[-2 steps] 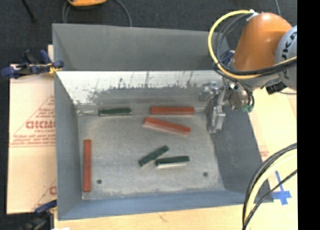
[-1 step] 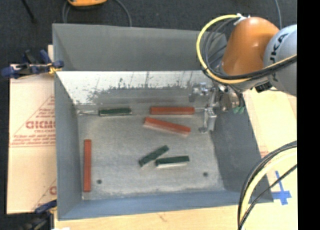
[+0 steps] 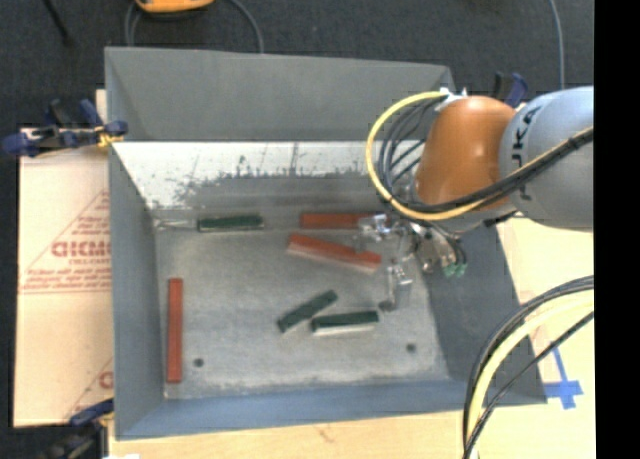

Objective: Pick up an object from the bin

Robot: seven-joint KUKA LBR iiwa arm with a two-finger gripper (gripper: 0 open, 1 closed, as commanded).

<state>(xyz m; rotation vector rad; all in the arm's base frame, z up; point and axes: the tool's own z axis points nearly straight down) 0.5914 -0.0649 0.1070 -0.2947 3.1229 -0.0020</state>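
Observation:
My gripper hangs low over the right side of the bin floor. Just left of it lies a slanted red bar, whose right end reaches the gripper's metal body. Below the gripper and slightly to the left rests a green bar with a pale bottom edge. A dark green bar lies tilted beside that one, and they touch at one end. Whether anything is held cannot be seen.
A second red bar and a dark green bar lie along the foot of the back wall. A long red bar lies lengthwise against the left wall. The arm with its orange cover and cables overhangs the bin's right rim.

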